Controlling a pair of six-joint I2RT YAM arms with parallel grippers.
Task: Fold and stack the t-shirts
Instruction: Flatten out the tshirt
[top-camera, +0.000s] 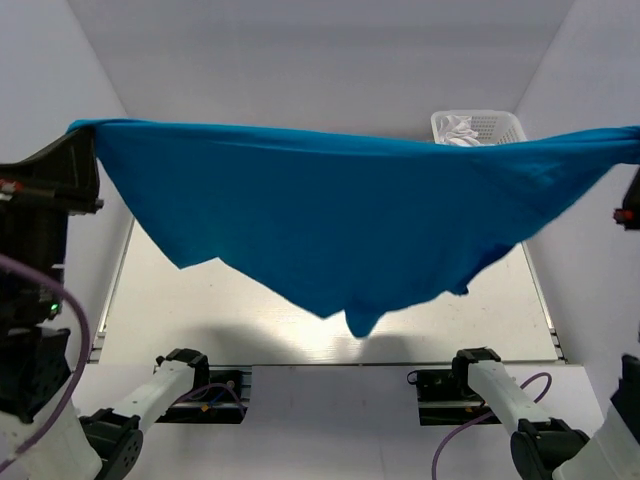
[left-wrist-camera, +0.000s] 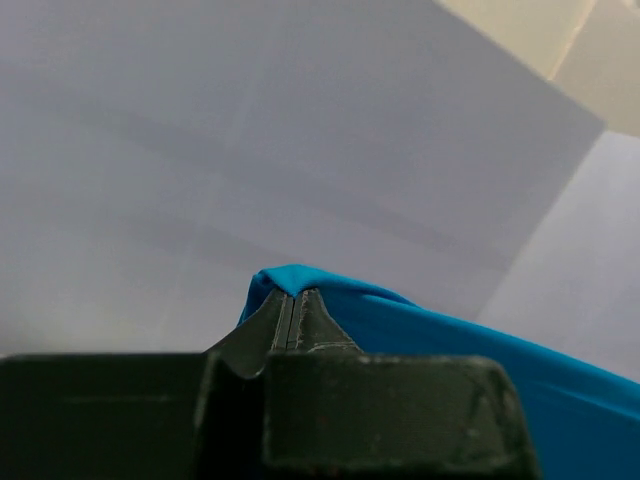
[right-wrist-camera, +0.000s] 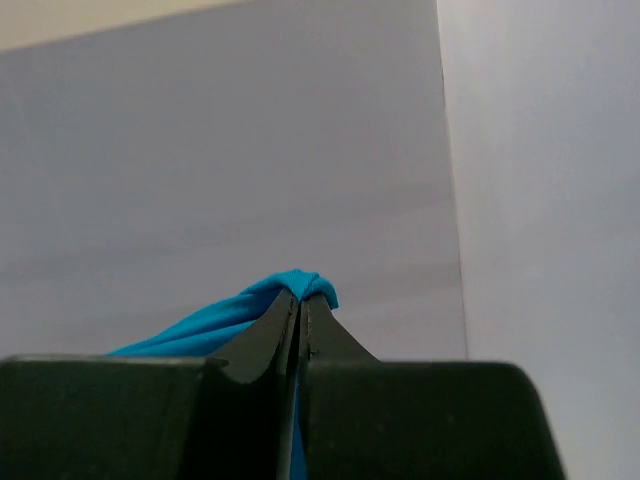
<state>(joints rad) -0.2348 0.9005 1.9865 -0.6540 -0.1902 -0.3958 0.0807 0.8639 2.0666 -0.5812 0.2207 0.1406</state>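
left hand (left-wrist-camera: 296, 304) and right hand (right-wrist-camera: 303, 304) are each clamping an edge of the bright blue cloth t-shirt (top-camera: 330, 220) sagging between them.

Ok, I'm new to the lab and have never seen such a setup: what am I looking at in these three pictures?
This is a robot: a left arm and a right arm, bolted at the near edge of a table. The wide picture comes from a fixed camera above and behind them. The other two come from a camera on each wrist, looking along its pincer. The left pincer and the right pincer are both shut on one blue t-shirt, each pinching an end, so it hangs stretched above the table. At the back right stands a white lattice basket with something white inside.
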